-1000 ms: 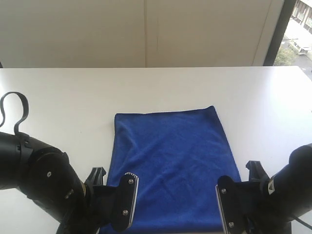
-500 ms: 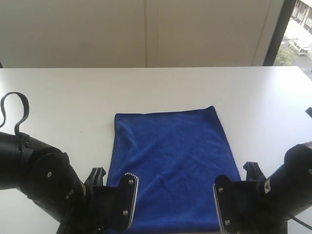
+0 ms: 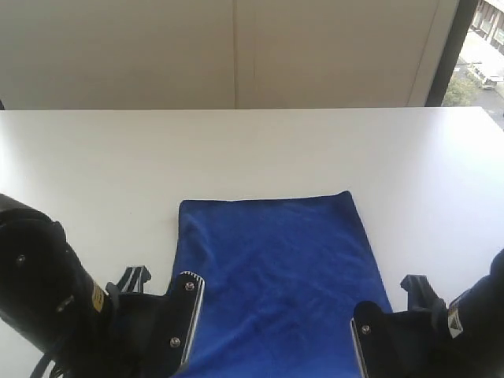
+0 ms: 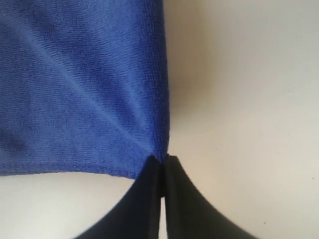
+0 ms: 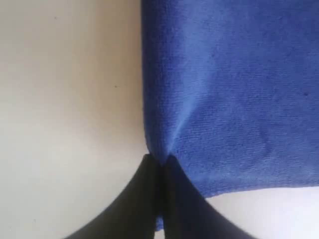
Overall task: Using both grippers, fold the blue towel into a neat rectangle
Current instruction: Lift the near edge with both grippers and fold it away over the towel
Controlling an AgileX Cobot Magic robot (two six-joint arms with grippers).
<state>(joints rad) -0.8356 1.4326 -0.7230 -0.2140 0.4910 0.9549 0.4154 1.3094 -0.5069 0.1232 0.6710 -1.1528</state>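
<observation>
The blue towel (image 3: pixel 272 276) lies spread on the white table (image 3: pixel 252 150), its far edge straight and its near part running out of the exterior view between the two arms. In the left wrist view my left gripper (image 4: pixel 163 158) is shut on a corner of the blue towel (image 4: pixel 79 84), with creases fanning out from the pinch. In the right wrist view my right gripper (image 5: pixel 159 160) is shut on the other near corner of the blue towel (image 5: pixel 234 84). Both black arm ends (image 3: pixel 55 315) (image 3: pixel 441 339) sit at the bottom of the exterior view, and the jaws themselves are hidden there.
Bare white tabletop surrounds the towel on its left, right and far sides. A pale wall (image 3: pixel 236 47) stands behind the table's far edge. A dark window frame (image 3: pixel 445 47) rises at the back right.
The towel's far edge has slid toward the near side of the table. Both arms have shifted nearer and higher, pulling the near corners with them.
</observation>
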